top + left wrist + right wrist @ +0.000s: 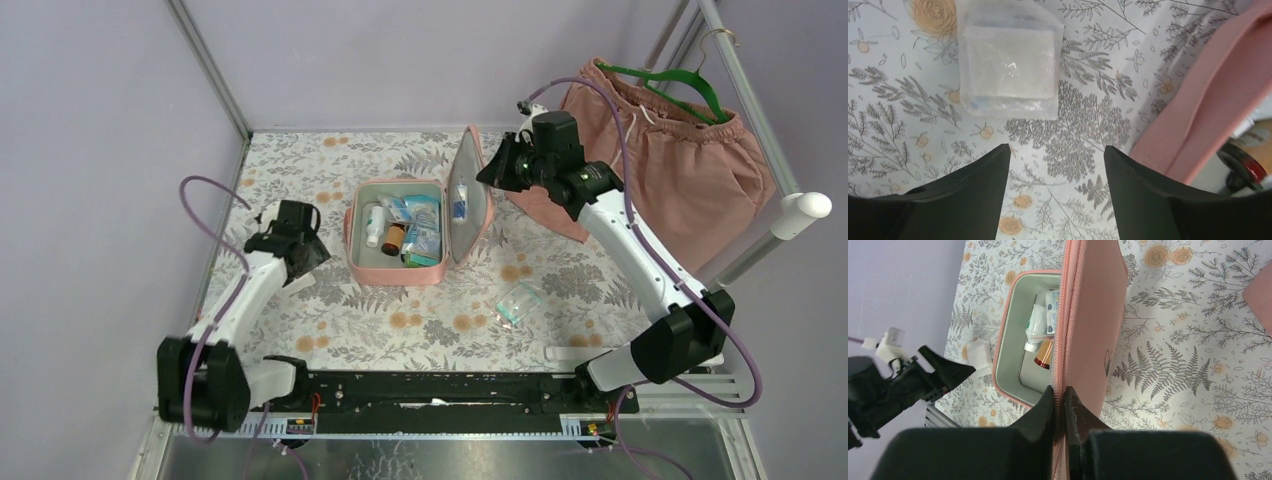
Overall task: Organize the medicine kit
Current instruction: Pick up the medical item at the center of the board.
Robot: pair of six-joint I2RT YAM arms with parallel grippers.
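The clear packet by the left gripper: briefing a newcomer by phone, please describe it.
Find the open pink medicine kit mid-table. Left of it, before the open left gripper, lies a flat clear packet holding a white pad. The other clear packet, right of the kit, looks greenish.

R jaws clamped on rim of raised lid [1095, 315] of open medicine kit [1010, 340], amber bottle [1044, 359] inside.

The kit [390, 274] lies mid-bench [440, 325], its lid [468, 195] upright on its right. One packet [1008, 65] lies left of it, a second packet [520, 301] before it rightward, and shorts [690, 160] hang behind right.
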